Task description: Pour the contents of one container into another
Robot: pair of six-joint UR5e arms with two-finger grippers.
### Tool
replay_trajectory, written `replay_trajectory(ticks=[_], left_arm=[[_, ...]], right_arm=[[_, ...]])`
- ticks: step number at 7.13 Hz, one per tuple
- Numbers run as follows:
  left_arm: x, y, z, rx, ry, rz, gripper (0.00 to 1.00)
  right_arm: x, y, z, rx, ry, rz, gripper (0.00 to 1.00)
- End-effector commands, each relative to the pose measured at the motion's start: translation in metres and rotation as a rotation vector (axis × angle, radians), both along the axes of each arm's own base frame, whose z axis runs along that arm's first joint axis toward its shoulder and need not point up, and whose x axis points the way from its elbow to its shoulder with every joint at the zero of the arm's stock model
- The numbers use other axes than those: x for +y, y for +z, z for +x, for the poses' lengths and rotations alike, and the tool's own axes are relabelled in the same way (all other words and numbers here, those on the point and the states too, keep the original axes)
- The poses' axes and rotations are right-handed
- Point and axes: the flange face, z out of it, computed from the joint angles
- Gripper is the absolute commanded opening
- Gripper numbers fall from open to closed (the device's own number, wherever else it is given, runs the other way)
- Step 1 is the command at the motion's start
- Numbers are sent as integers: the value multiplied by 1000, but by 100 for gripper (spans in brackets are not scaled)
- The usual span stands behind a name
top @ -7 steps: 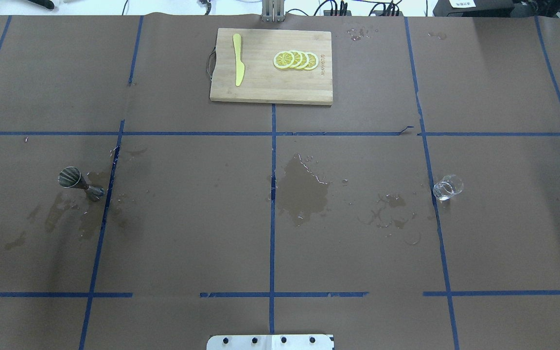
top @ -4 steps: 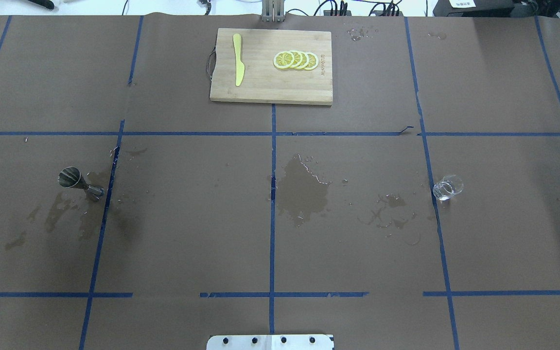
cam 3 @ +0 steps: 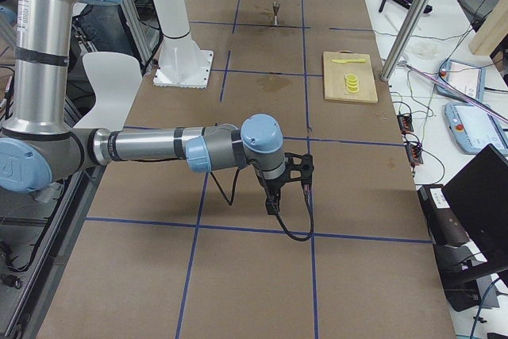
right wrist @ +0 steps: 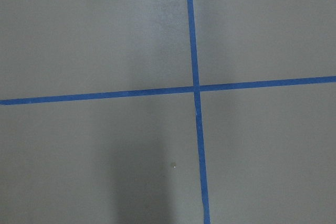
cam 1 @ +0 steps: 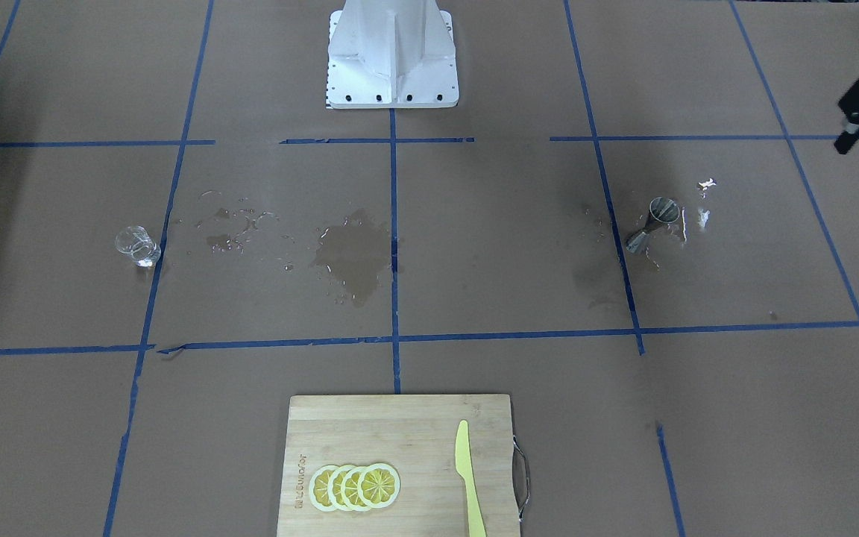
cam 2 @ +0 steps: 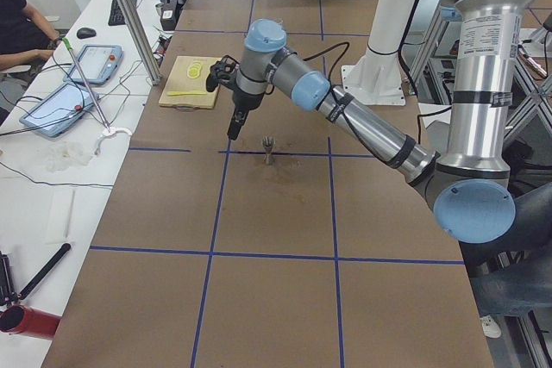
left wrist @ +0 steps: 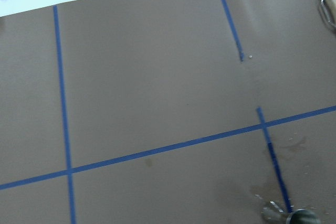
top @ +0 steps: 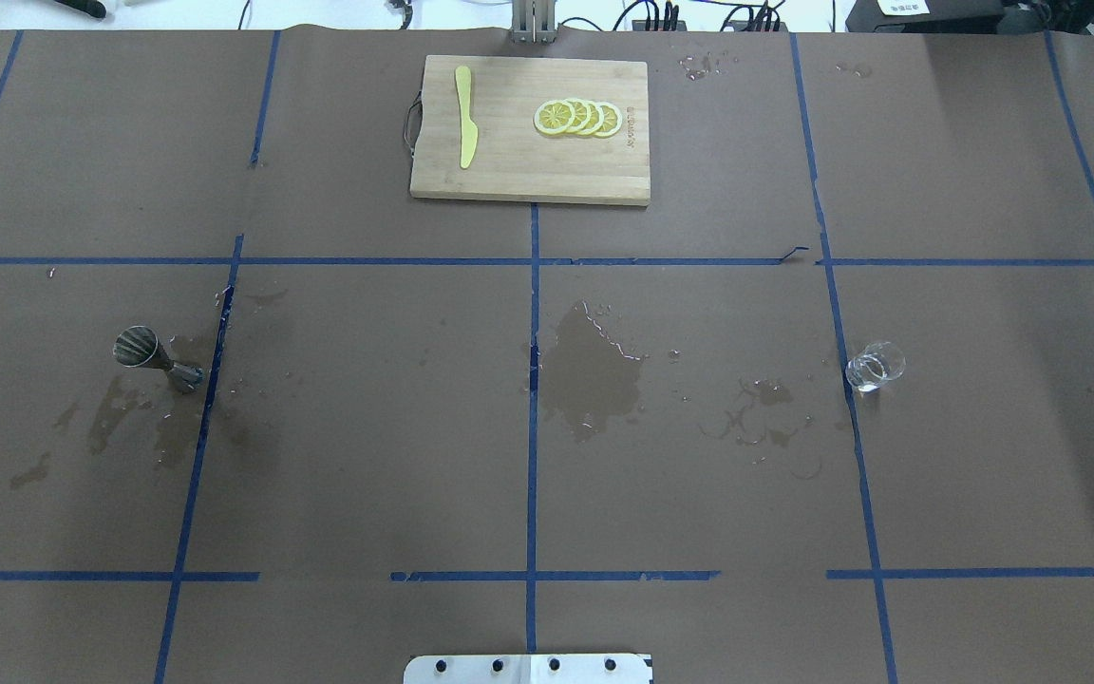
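The clear glass cup (top: 875,367) stands upright on the brown paper at the right, also seen in the front view (cam 1: 136,246). At the left, on wet paper, stands the steel jigger (top: 144,351), upright (cam 1: 654,221). My left gripper (cam 2: 234,128) hangs above the table a little to the side of the jigger (cam 2: 269,147); only a dark edge of that gripper (cam 1: 849,136) shows in the front view. The left wrist view catches the jigger (left wrist: 297,216) at its bottom edge. My right gripper (cam 3: 272,206) hovers over bare paper, far from the cup. I cannot tell either gripper's state.
A wooden cutting board (top: 528,186) with lemon slices (top: 577,117) and a yellow knife (top: 464,116) lies at the far middle. A wet puddle (top: 594,375) darkens the centre, with smaller stains by the jigger. The robot base (cam 1: 392,67) stands at the near edge.
The jigger and the glass cup have not moved. Only a faint shadow near the jigger has shifted.
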Motion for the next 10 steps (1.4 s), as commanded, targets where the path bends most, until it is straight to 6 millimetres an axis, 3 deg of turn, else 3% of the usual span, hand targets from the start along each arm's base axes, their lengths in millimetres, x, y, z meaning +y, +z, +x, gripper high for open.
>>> replay_trajectory(ticks=[1, 2, 4, 6, 7, 8, 9, 10], left_arm=[[60, -3, 82, 102, -149, -34, 100], [96, 21, 123, 119, -227, -46, 100], [152, 43, 200, 86, -333, -75, 100], [210, 68, 261, 16, -440, -54, 100], [214, 81, 281, -13, -490, -20, 100], [205, 106, 302, -53, -550, 57, 100], [199, 113, 322, -50, -586, 81, 100], [195, 114, 324, -47, -625, 129, 100]], right_arm=[[-1, -2, -3, -25, -2, -8, 100], [-2, -2, -10, -27, -16, -12, 100], [-3, -2, -15, -27, -28, -11, 100], [-13, -18, -24, -44, -41, 8, 100], [-25, -34, -39, -74, -8, -35, 100], [-28, -54, -51, -78, -2, -32, 100], [-26, -71, -62, -91, 24, -59, 100], [-22, -98, -75, -89, 50, -59, 100]])
